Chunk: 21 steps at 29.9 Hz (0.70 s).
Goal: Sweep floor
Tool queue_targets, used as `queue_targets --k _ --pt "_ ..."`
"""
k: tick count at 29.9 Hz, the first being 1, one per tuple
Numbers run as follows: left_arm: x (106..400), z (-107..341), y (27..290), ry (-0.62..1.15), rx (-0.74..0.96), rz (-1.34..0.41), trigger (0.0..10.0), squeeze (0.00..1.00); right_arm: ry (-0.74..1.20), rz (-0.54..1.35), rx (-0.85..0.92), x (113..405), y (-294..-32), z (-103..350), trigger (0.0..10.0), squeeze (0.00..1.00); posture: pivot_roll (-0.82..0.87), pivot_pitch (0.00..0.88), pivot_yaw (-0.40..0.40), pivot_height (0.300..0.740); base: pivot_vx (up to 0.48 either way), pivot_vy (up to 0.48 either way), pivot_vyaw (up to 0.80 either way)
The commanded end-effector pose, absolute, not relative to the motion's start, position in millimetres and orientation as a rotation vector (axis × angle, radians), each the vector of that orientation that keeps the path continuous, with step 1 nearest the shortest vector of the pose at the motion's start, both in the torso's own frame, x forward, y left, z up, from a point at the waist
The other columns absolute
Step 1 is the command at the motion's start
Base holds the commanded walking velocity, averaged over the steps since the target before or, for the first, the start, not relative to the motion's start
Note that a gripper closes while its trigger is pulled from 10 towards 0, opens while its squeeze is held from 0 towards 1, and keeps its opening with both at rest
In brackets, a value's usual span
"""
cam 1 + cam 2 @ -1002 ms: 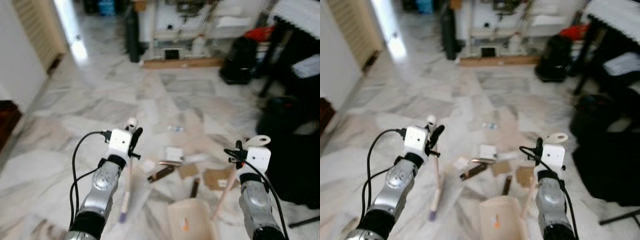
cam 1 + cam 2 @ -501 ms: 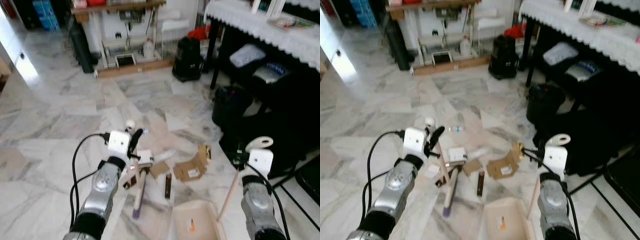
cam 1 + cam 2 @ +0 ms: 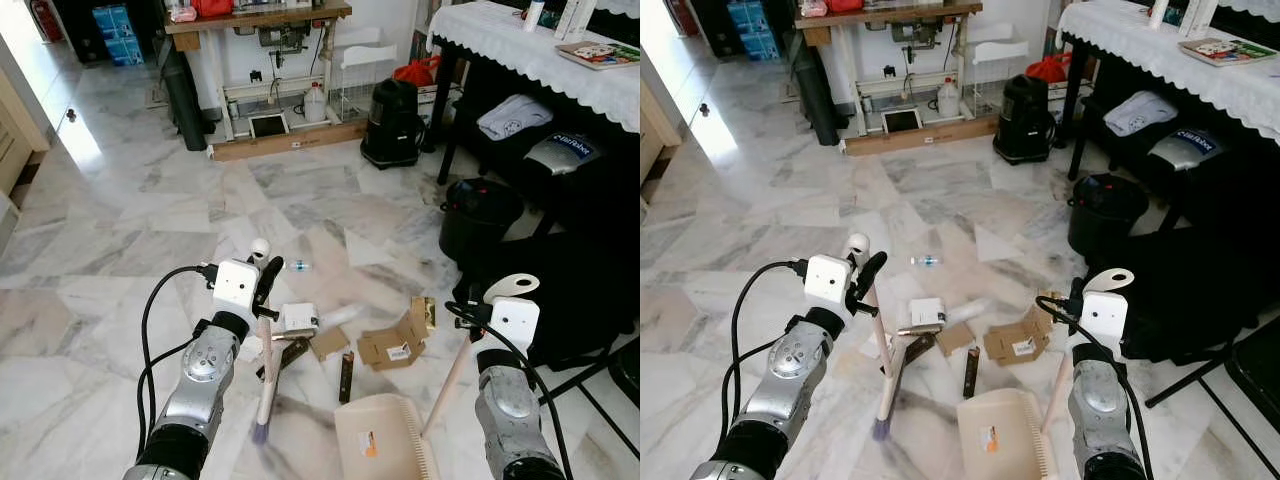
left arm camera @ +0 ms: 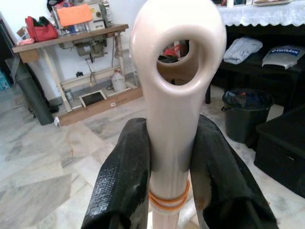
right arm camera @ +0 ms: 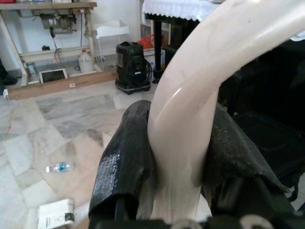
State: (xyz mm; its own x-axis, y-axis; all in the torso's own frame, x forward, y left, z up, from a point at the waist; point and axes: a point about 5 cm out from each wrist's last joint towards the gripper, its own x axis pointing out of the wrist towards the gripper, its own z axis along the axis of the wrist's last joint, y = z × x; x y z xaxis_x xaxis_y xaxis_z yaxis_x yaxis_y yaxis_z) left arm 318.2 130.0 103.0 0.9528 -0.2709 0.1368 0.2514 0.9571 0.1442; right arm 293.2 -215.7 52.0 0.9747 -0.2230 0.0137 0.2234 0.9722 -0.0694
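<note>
Left claw (image 3: 262,285) clamped tight on the broom handle (image 4: 177,119), bristle end angled down to the marble floor (image 3: 130,230) beside the litter: cardboard scraps (image 3: 392,345), a white box (image 3: 298,319). Right claw (image 3: 1080,300) closed round the dustpan handle (image 5: 190,119), holding the dustpan (image 3: 385,440) just short of the cardboard scraps, mouth presumably positioned to receive swept debris

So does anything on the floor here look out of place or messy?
Yes. Litter lies on the marble floor ahead of the broom and dustpan: torn cardboard pieces, a small white box, a dark stick-like piece, and a plastic bottle on its side farther off.
</note>
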Motion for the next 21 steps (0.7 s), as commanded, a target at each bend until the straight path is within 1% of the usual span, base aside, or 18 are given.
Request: queue_targets --k 1,5,17,21 --pt "320.7 111.7 131.7 -0.192 0.141 -0.26 10.0 0.0 -0.053 -0.23 -0.058 298.7 -215.2 62.3 10.0 0.0 -0.12 0.0 0.034 0.74 0.277 0.0 -0.79" --pt "321.0 111.9 131.8 -0.191 0.139 -0.259 10.0 0.0 -0.06 -0.222 -0.05 298.9 -214.3 62.8 10.0 0.0 -0.12 0.0 0.034 0.74 0.277 0.0 -0.78" --pt "321.3 112.5 132.8 -0.195 0.136 -0.251 10.0 0.0 -0.065 -0.226 -0.05 299.4 -213.8 63.7 10.0 0.0 -0.12 0.0 0.032 0.74 0.277 0.0 0.0" --pt "321.3 112.7 132.9 -0.196 0.136 -0.25 10.0 0.0 -0.059 -0.226 -0.039 299.7 -213.8 63.1 10.0 0.0 -0.12 0.0 0.031 0.74 0.276 0.0 -0.67"
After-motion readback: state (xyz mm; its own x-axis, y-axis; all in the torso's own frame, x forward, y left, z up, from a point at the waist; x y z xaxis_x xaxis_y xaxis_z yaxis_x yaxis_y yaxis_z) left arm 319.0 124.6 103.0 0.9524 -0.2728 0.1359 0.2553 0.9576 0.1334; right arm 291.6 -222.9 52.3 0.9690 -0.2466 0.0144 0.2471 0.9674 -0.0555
